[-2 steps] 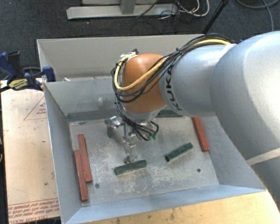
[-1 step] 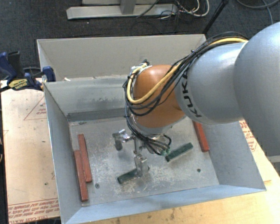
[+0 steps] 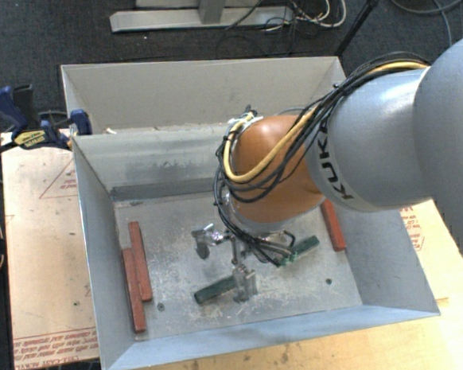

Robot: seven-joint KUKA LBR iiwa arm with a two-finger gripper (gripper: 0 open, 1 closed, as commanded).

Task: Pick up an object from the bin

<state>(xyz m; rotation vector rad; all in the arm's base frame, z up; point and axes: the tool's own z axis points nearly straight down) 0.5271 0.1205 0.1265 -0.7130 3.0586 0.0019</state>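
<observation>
Gripper (image 3: 241,281) low over middle of dark green bar (image 3: 216,291), front-centre of bin (image 3: 101,230) floor. Bar's long axis runs left and right from it, slightly tilted. Grip spread or pressed together: cannot tell

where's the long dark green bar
The dark green flat bar lies low centre in the camera view, on the grey metal bin's floor, its middle under the end effector.
</observation>
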